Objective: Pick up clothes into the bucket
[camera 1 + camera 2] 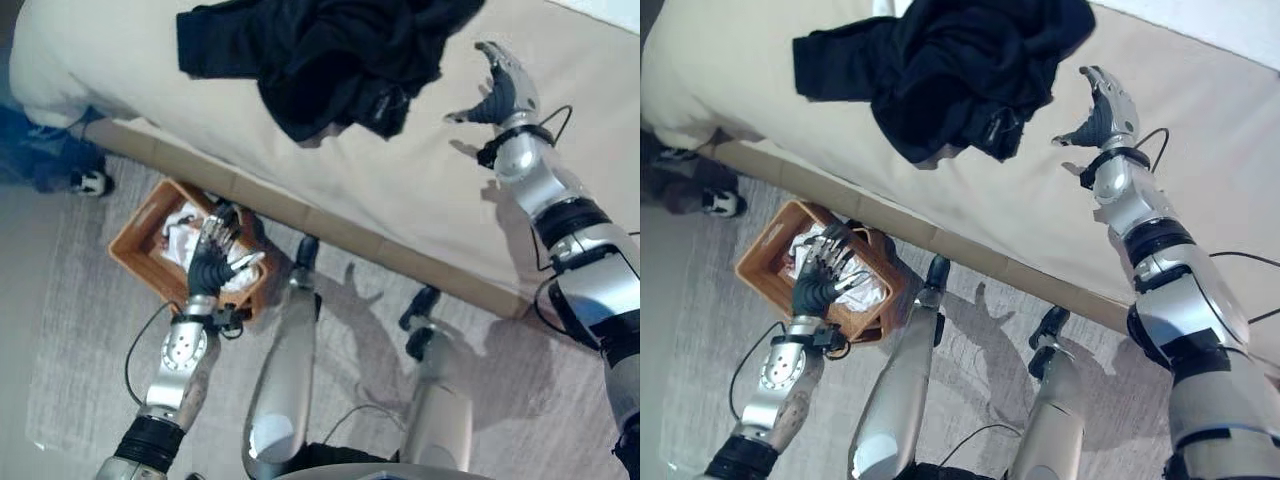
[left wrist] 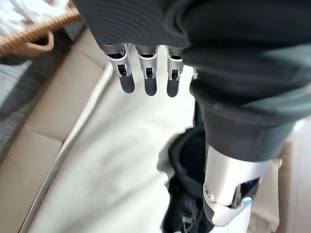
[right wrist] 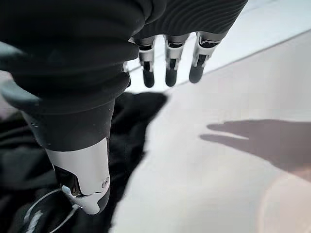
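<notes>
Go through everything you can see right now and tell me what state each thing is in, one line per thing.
Black clothes: crumpled in a heap on the bed, not held.
Basket: on the floor by the bed, upright, white cloth already inside.
Left robot hand: open, empty, over the basket.
Right robot hand: open, empty, above the bed beside the black clothes.

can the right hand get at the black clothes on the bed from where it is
Probably yes. The right hand hovers open over the bed just beside the black clothes, fingers straight, holding nothing. Only bare sheet lies between them. The left hand is down over the basket.
</notes>
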